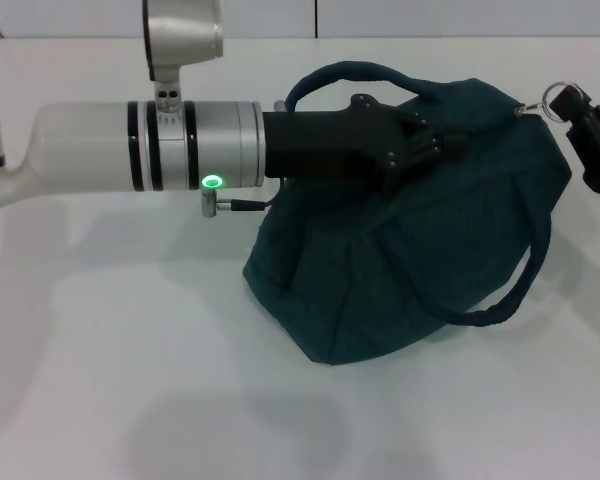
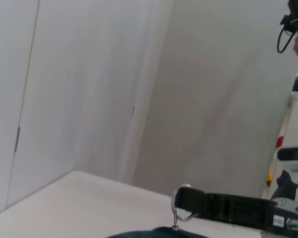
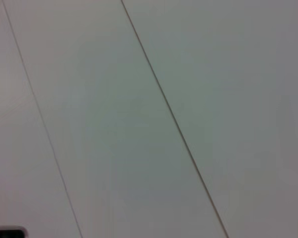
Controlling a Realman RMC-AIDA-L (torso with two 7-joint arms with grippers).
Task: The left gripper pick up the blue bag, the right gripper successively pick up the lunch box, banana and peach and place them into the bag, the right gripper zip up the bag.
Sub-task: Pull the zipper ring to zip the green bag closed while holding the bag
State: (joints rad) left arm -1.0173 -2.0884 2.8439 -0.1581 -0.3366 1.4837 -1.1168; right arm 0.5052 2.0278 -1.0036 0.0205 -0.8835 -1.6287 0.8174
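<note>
The blue bag [image 1: 410,250] lies bulging on the white table [image 1: 130,380], its zipper closed as far as the metal ring [image 1: 555,98] at its end. The left gripper [image 1: 442,140] is clamped on the bag's top edge beside one handle. The right gripper [image 1: 577,105] has its fingers closed on that ring.

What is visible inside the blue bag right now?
Nothing. The blue bag lies bulging on the table, its fabric covering any contents. The left gripper rests on top; the right gripper holds the zipper ring.
</note>
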